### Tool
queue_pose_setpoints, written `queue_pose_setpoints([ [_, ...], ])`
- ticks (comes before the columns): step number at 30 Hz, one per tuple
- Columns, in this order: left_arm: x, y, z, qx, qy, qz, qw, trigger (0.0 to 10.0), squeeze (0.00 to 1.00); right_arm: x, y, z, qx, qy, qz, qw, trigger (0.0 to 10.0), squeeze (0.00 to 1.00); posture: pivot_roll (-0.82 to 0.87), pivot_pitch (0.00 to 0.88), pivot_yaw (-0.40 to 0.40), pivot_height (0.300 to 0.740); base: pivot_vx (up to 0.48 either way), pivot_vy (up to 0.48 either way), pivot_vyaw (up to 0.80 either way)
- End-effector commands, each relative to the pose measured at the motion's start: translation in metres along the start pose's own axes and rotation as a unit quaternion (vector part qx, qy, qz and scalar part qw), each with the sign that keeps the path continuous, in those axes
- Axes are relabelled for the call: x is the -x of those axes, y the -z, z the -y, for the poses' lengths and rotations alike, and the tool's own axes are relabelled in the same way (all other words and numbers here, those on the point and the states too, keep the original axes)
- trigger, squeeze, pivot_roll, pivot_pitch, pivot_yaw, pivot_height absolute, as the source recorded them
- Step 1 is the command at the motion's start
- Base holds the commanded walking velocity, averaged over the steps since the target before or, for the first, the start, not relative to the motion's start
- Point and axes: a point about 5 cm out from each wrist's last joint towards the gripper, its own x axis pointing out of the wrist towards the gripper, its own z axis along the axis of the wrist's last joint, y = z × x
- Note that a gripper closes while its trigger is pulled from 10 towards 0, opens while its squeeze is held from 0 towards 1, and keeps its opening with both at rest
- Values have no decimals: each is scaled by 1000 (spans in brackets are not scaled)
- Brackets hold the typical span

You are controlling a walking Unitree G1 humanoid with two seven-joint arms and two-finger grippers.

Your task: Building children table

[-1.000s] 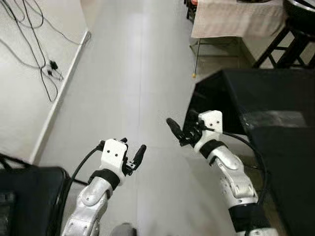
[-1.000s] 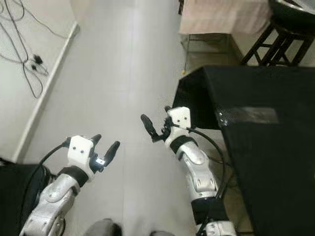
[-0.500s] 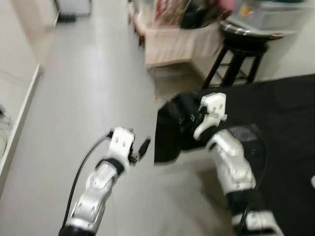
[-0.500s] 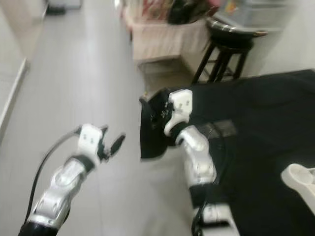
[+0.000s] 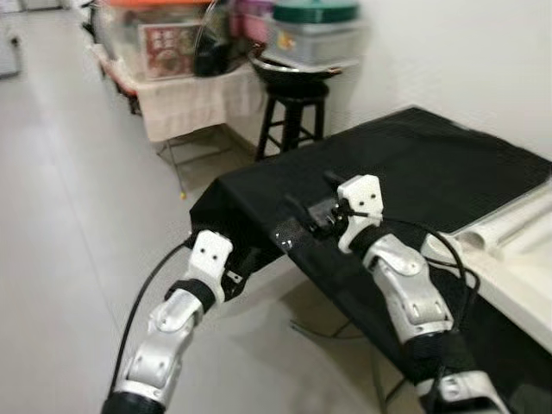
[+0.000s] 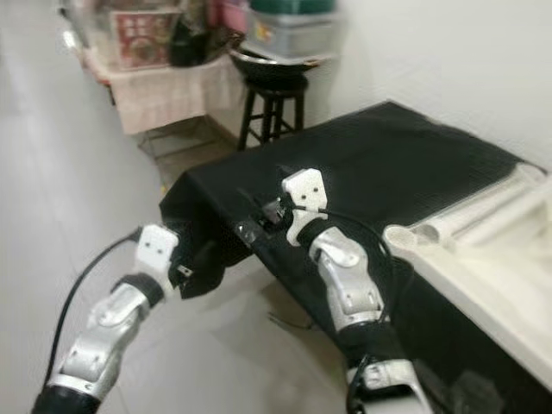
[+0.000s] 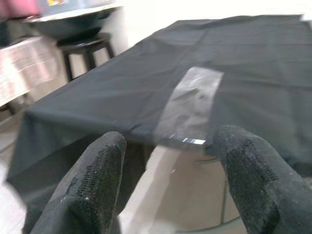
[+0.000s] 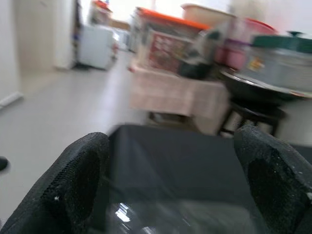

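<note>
At the lower left of the head views the left tool [image 5: 244, 266] hangs just off the near corner of the bench [image 5: 448, 164], its fingers [image 7: 90, 187] spread apart with nothing between them. The bench is draped in a black cloth [image 6: 388, 147] with a strip of clear tape [image 7: 192, 105] at its near edge. At centre the right tool [image 5: 309, 211] hovers over that taped corner, fingers [image 8: 73, 187] wide apart and empty. At the upper centre stands a black stool [image 5: 291, 116] under a dark basin [image 5: 293, 71], beside a cloth-covered stand of storage boxes [image 5: 168, 47]. At the right edge, white table parts [image 6: 483, 237] lie on the bench, well apart from both tools.
</note>
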Motion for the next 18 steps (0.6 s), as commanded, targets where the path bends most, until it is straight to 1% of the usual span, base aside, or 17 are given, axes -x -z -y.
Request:
queue_pose_setpoints([
  [1,2,-4,-1,5,0,11,1000,10000,0,1,4,0,10,2,-18,1000,10000,0,38,2,-68,740,0,0,-800],
  [6,2,-6,-1,1,0,17,1000,10000,0,3,5,5,24,14,-32,999,10000,0,35,10,-70,740,0,0,-800],
  [8,2,-6,-1,1,0,17,1000,10000,0,3,5,5,24,14,-32,999,10000,0,35,10,-70,740,0,0,-800],
  [10,3,-8,-2,-5,2,21,1000,10000,0,3,4,12,40,22,-42,998,10000,0,35,15,-71,740,0,0,-800],
  [11,3,-12,-2,-14,6,29,999,10000,0,3,1,17,46,27,-42,998,10000,0,35,17,-72,740,0,0,-800],
  [12,3,-16,-4,-21,5,36,999,10000,0,3,-1,19,47,28,-39,998,10000,0,33,20,-74,740,0,0,-800],
  [14,3,-16,-4,-21,5,36,999,10000,0,3,-1,19,47,28,-39,998,10000,0,33,20,-74,740,0,0,-800],
  [16,4,-24,-7,-27,2,50,998,10000,0,3,-4,21,46,28,-34,998,10000,0,33,21,-74,740,0,0,-800],
  [17,4,-24,-7,-27,2,50,998,10000,0,3,-4,21,46,28,-34,998,10000,0,33,21,-74,740,0,0,-800],
  [18,3,-30,-9,-29,-1,61,998,10000,0,3,-6,22,45,27,-30,998,10000,0,32,24,-74,740,0,0,-800],
])
